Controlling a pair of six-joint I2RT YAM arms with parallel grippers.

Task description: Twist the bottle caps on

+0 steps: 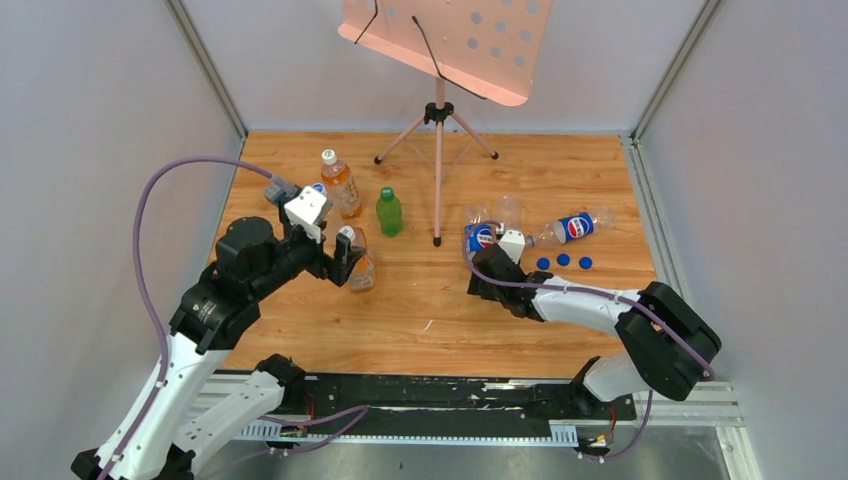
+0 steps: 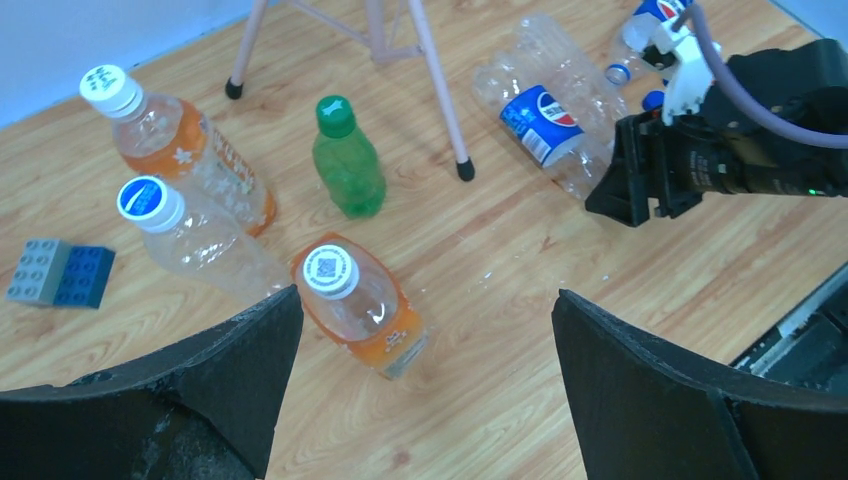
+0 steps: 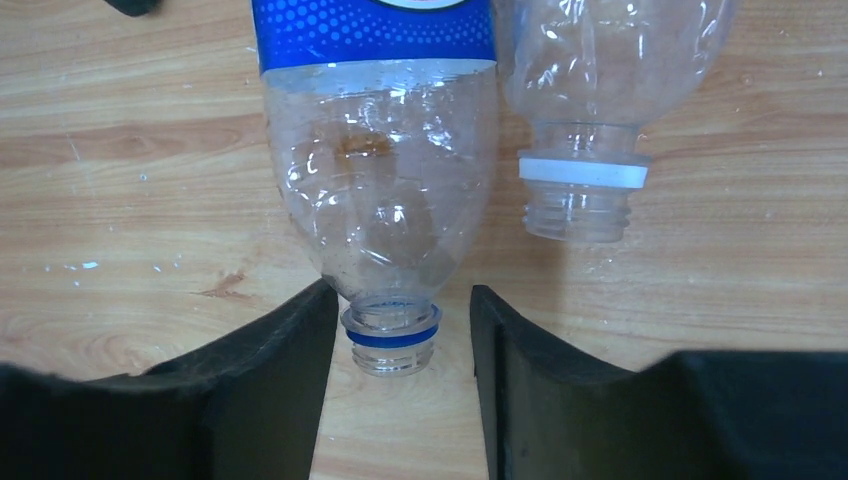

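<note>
Right gripper (image 3: pixel 402 310) lay low over the table, its fingers partly open and straddling the bare neck (image 3: pixel 390 345) of a Pepsi bottle (image 3: pixel 380 180) lying on its side. One finger looked to be at the blue collar ring, while the other had a clear gap, so nothing was gripped yet. Left gripper (image 2: pixel 425 300) hung wide open and empty above an orange bottle (image 2: pixel 360 315) that already had its white cap on. The loose bottle caps (image 1: pixel 564 261), three blue ones, sat in a row on the wood to the right of the right gripper, just beside a second Pepsi bottle (image 1: pixel 573 226). My reading: the step was to take hold of the open bottle before capping it. To do that well, the neck should be centred between the fingers first, or the closer finger would shove the bottle and roll it. The grip belonged at the collar, leaving the threads free, and gentle, since the thin plastic would buckle. The right wrist view alone showed the uneven gap, the uncapped threads and a clear neighbour bottle (image 3: pixel 600 100), also open, but no caps. Only the overhead view placed the caps. The left wrist view added the capped green bottle (image 2: pixel 348 165) and the toy bricks (image 2: pixel 60 272).
</note>
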